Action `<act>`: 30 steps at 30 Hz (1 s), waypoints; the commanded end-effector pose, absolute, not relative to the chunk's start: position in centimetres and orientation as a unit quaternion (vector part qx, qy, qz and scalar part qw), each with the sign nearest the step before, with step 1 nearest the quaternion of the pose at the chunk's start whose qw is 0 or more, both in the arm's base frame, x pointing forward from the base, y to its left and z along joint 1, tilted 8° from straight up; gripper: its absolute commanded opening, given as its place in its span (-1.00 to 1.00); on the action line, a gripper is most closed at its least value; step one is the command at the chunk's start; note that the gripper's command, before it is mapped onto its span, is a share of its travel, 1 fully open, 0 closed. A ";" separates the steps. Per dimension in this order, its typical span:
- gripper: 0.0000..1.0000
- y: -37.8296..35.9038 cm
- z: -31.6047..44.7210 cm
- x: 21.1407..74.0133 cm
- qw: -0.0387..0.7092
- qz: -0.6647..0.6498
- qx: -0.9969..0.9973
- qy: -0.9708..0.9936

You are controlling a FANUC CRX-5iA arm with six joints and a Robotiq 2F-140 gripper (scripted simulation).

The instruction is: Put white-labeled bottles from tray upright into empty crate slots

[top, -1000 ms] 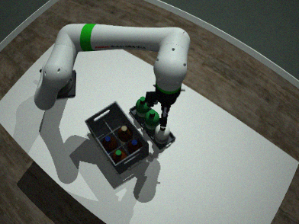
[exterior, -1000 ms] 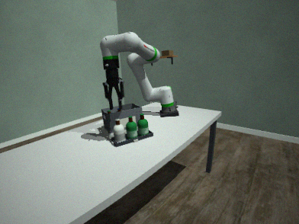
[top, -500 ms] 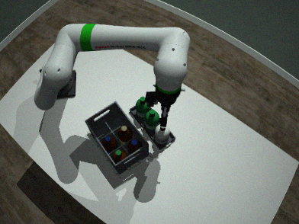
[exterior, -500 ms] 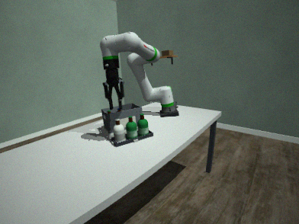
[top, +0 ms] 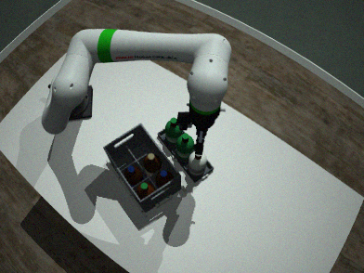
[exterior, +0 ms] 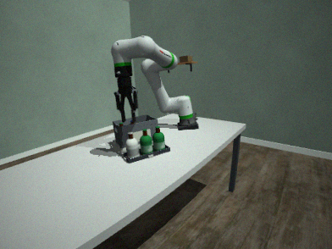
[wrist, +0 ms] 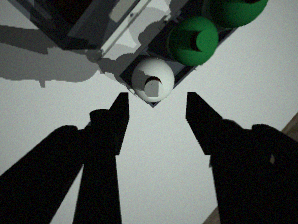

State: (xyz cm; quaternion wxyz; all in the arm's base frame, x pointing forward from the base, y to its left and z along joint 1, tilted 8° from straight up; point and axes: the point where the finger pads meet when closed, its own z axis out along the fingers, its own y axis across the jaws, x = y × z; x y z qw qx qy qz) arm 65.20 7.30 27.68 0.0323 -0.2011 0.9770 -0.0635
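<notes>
Our pincer (top: 200,148) (exterior: 129,120) (wrist: 157,105) hangs partly open and empty above the white bottle (top: 198,164) (exterior: 132,146) (wrist: 153,81), which stands upright on the tray (top: 210,170) (exterior: 146,157) (wrist: 128,73) beside two green bottles.

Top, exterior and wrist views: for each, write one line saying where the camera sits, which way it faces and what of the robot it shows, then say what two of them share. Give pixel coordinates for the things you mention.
Top: high above the table, facing down at the crate (top: 175,188) and tray (top: 210,169); shows the arm (top: 153,46) and gripper (top: 200,150).
Exterior: beyond the table, facing across it towards the walls; shows the arm (exterior: 140,47) from base to gripper (exterior: 129,120).
Wrist: on the arm's end, facing down past the two black fingers.
Shared: top and exterior both show the white bottle (top: 198,164) (exterior: 132,147) (wrist: 153,72).
</notes>
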 end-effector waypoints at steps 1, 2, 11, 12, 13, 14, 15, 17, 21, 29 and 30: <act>-0.12 7.3 27.8 65.2 0.033 -0.064 -0.201 0.977; -0.12 7.3 27.7 65.2 0.033 -0.064 -0.201 0.977; -0.12 7.2 27.0 65.3 0.033 -0.064 -0.201 0.977; -0.12 7.2 26.9 65.3 0.033 -0.064 -0.201 0.977; -0.12 7.2 26.7 65.3 0.033 -0.064 -0.201 0.977; -0.12 7.2 26.6 65.3 0.033 -0.064 -0.201 0.977; -0.12 7.2 26.5 65.4 0.033 -0.064 -0.201 0.977; -0.12 7.1 26.4 65.4 0.033 -0.064 -0.201 0.977; -0.12 7.1 25.9 65.4 0.033 -0.064 -0.201 0.977; -0.12 7.0 24.8 65.5 0.033 -0.064 -0.201 0.977; -0.12 6.9 24.7 65.5 0.033 -0.064 -0.201 0.977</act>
